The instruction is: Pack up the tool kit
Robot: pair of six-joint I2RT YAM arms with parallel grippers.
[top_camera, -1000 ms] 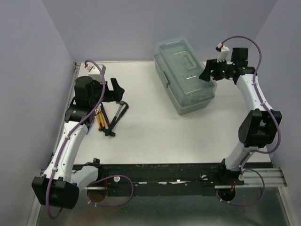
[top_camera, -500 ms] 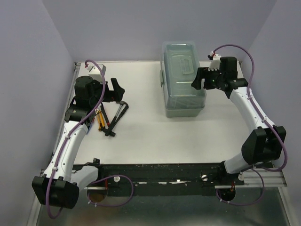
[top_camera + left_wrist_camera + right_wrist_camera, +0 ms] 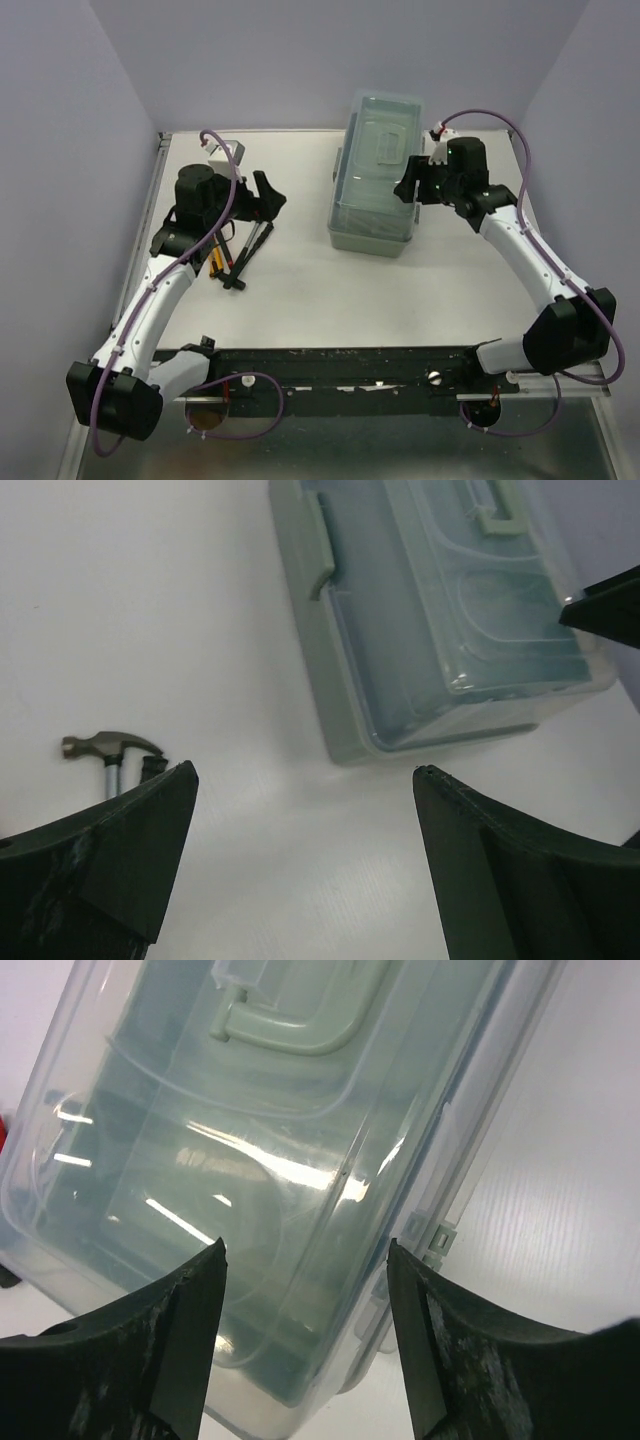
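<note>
The translucent grey-green toolbox stands lid shut at the table's back centre, its long side running front to back. It also shows in the left wrist view and fills the right wrist view. My right gripper is open at the box's right side, its jaws over the lid's hinged edge. A hammer, an orange-handled screwdriver and black tools lie on the table at the left. My left gripper is open and empty above them.
The white table is walled by purple panels on the left, back and right. The black rail with the arm bases runs along the near edge. Purple cables loop off both arms.
The right gripper has pushed the toolbox left and turned it so it runs front to back. The left gripper has moved right and a little forward over the tools.
</note>
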